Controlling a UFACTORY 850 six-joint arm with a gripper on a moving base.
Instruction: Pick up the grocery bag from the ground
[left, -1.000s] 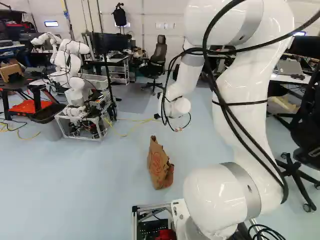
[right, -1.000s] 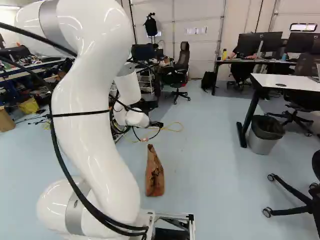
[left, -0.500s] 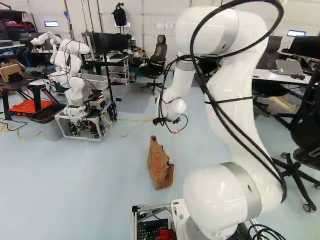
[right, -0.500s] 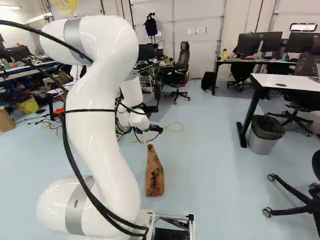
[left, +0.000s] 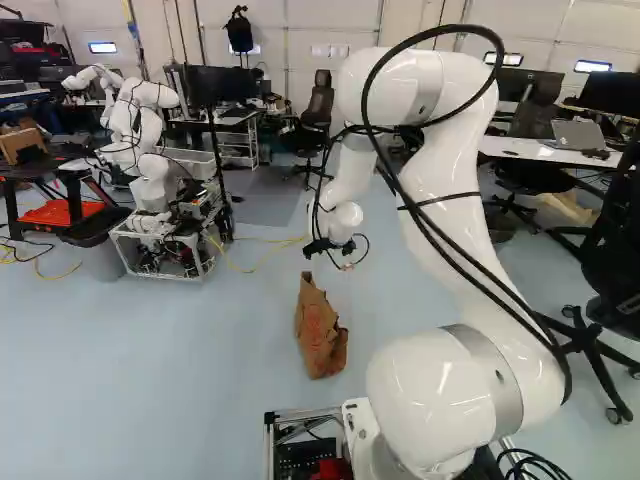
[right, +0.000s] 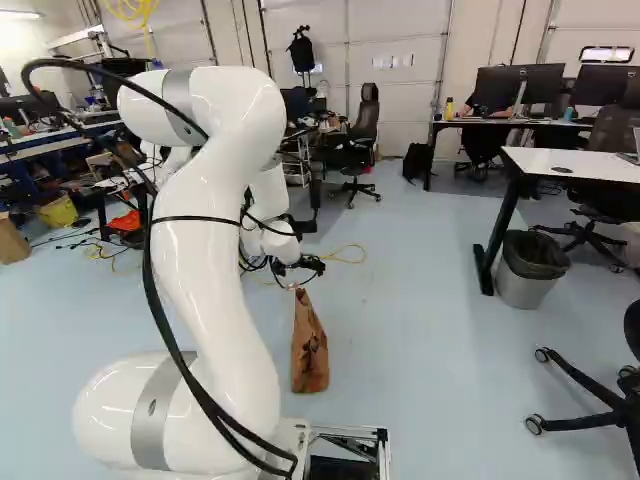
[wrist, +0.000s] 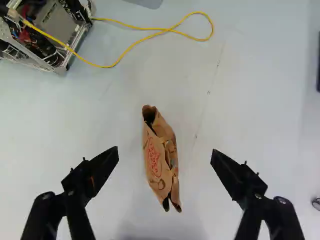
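A brown paper grocery bag (left: 321, 333) stands upright on the floor ahead of the base; the right base view shows the same bag (right: 309, 348) more edge-on. My gripper (left: 330, 247) hangs in the air above and beyond the bag, at the end of the bent arm. Seen from the wrist, the gripper (wrist: 164, 152) is spread wide open, its two black fingers far apart. Below and between them lies the view down onto the bag (wrist: 161, 157), whose top is narrow and creased. Neither finger touches it.
Another robot (left: 150, 185) stands on a framed cart at the left. A yellow cable (wrist: 150, 36) runs over the floor beyond the bag. A waste bin (right: 531, 268) stands by a desk, with a black office chair (left: 615, 260) at the right.
The arm has folded back and lowered, bringing the gripper a little down and leftward in the left base view. The base and the bag have not moved.
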